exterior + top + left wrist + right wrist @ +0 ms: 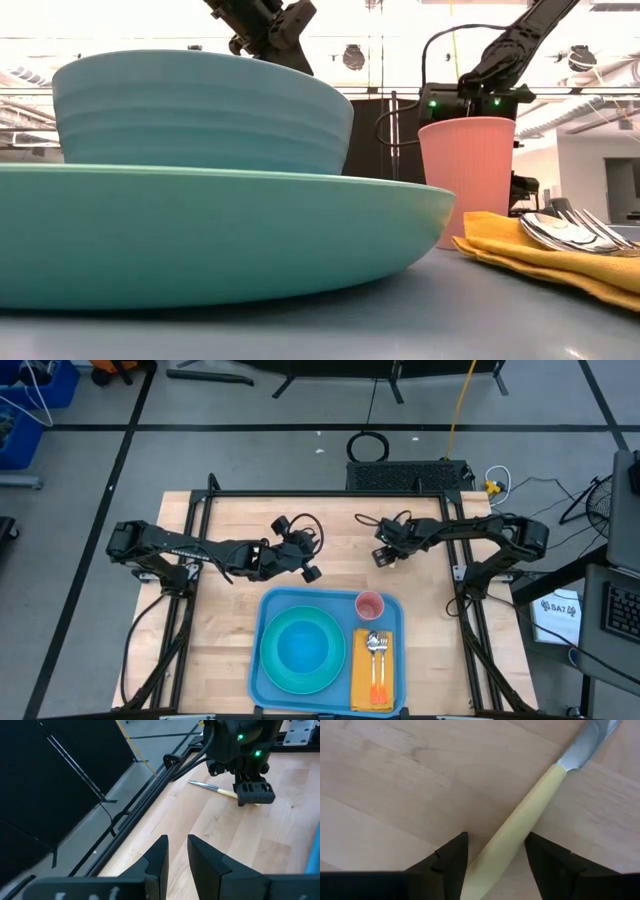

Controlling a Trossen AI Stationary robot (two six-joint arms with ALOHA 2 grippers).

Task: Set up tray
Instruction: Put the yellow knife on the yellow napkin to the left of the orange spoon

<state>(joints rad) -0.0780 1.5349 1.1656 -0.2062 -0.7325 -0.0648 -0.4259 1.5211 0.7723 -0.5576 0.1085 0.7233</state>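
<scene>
Wooden table [230, 630]; blue tray [262, 622]; some legible writing on a white sign.

- Worktop [395, 775]: pale wood, matt, fine grain.
- Knife [520, 820] between the right claw's fingers: smooth cream handle, shiny metal blade.
- Tray [268, 610]: smooth blue plastic.

The right gripper [496, 855] hangs low over the pale wooden table [395, 780], its two dark fingers [451, 857] spread to either side of a knife's [530, 815] cream-yellow handle. The steel blade points toward one o'clock; contact with the handle cannot be confirmed.
</scene>
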